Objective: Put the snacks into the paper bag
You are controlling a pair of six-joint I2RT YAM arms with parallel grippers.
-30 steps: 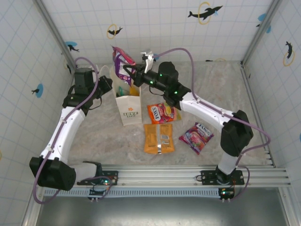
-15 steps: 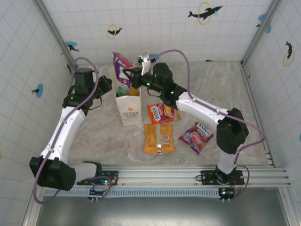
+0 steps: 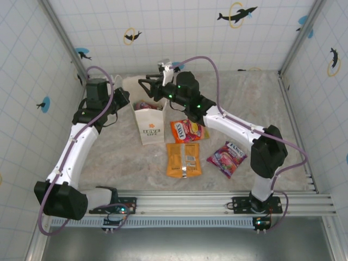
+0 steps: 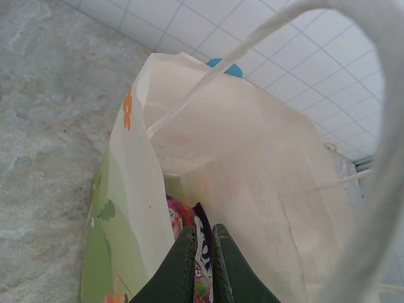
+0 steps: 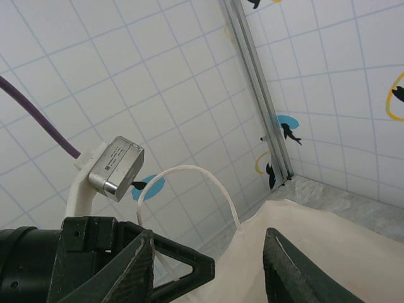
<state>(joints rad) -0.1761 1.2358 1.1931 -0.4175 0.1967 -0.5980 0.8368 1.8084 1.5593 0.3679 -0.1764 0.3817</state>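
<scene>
From overhead: tall white paper carrier bag stands left of centre, one magenta-purple packet already inside. The right gripper hangs over its mouth, while the red-orange packet, flat orange packet (long axis near-far) and second magenta-purple packet lie to its near right, closer to the right arm. Left wrist: left gripper pinched to a slit at the bag's rim, what it nips unclear; right wrist: right gripper spread wide, empty.
</scene>
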